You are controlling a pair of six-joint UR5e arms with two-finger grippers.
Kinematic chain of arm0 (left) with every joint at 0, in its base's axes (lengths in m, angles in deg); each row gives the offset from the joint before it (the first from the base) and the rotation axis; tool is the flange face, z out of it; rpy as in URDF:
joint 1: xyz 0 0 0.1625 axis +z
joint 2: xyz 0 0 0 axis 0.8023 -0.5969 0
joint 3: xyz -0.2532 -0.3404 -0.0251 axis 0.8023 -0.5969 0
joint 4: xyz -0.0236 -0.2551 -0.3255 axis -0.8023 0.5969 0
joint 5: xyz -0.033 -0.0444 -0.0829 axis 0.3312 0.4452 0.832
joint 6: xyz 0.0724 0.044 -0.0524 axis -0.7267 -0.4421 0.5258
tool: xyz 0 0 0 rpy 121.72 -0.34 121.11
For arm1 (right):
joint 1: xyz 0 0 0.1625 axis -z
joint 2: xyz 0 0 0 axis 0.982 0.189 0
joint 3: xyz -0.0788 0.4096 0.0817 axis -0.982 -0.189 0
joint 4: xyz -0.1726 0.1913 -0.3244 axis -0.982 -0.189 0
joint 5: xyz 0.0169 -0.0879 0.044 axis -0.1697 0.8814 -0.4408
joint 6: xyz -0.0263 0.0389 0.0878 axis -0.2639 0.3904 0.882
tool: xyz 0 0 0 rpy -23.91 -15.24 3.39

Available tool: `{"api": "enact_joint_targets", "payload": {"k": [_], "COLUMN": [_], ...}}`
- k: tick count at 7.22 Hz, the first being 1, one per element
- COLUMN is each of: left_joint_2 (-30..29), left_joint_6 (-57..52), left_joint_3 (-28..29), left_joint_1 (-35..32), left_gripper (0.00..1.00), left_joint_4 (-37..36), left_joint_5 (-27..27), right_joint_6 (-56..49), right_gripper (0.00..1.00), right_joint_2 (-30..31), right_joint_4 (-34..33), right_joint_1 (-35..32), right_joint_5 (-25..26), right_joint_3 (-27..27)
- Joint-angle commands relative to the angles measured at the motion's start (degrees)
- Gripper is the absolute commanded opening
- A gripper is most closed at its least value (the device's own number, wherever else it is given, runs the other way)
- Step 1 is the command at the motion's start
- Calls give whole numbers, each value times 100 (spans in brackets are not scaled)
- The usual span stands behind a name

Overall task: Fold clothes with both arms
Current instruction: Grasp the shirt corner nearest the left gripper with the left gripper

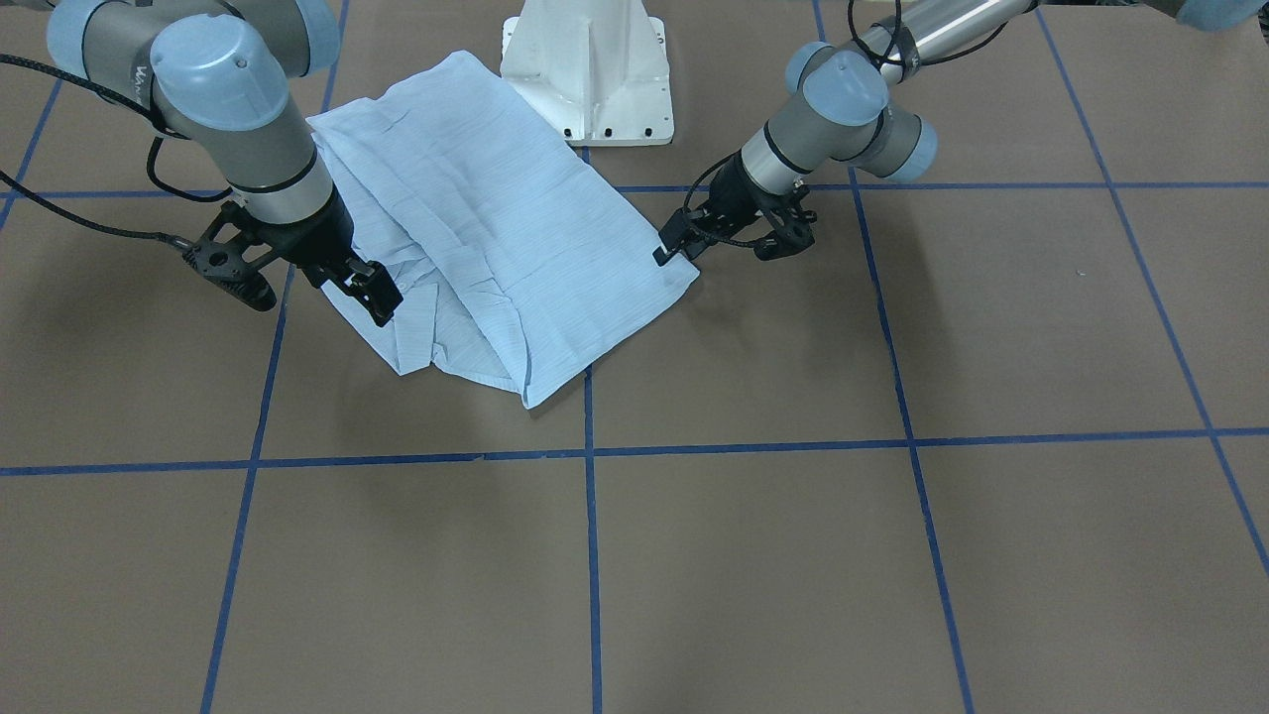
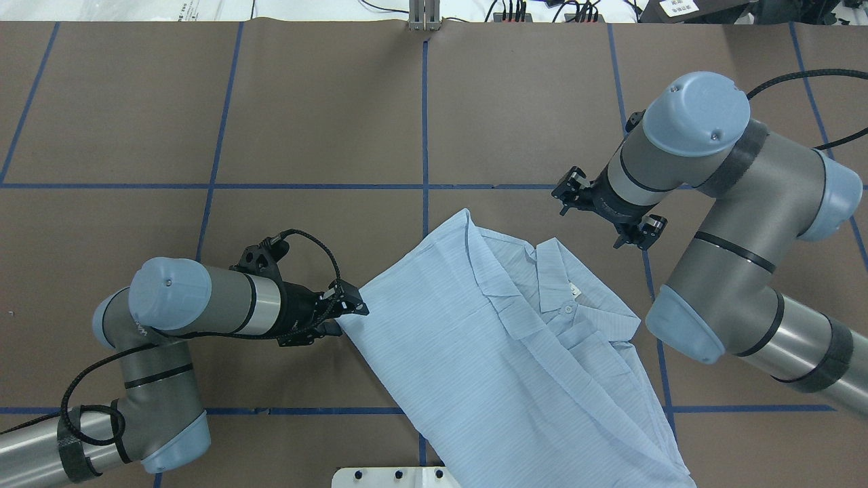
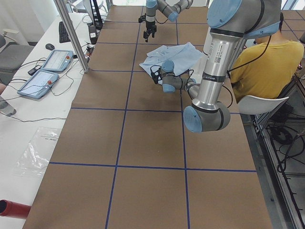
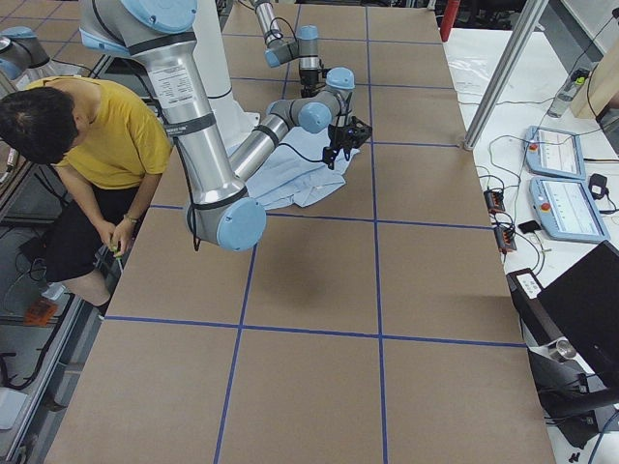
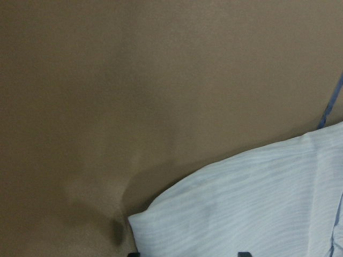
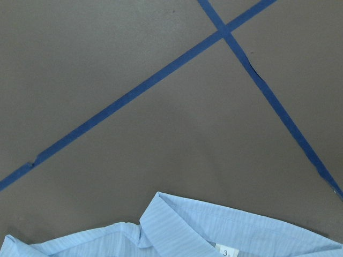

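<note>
Table spreads wide around shirt; left gripper at its edge.

The left arm lies low and almost level, wrist turned toward the middle of the worktop. The left end effector sits close to the surface, jaws more than half open. The right arm bends steeply down. The right end effector hangs above the worktop, jaws spread wide.
</note>
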Motion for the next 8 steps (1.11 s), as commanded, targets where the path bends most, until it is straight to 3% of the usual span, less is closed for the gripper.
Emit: {"api": "enact_joint_targets", "payload": {"k": [1,5,7,8], "left_joint_2": [36,53,27,36], "left_joint_6": [9,62,-8,-26], "left_joint_3": [-17,-8,9,9], "left_joint_1": [3,11,3,-58], "left_gripper": [65,47,0,0], "left_joint_4": [-14,-67,-241,-260], "left_joint_5": [8,0,8,8], "right_joint_6": [1,1,10,36], "right_gripper": [100,100,100,100], "right_joint_2": [0,9,17,35], "right_joint_4": [16,104,261,497], "right_joint_1": [5,5,5,5], "right_joint_5": [9,0,9,9], "right_joint_3": [-17,-148,-314,-429]}}
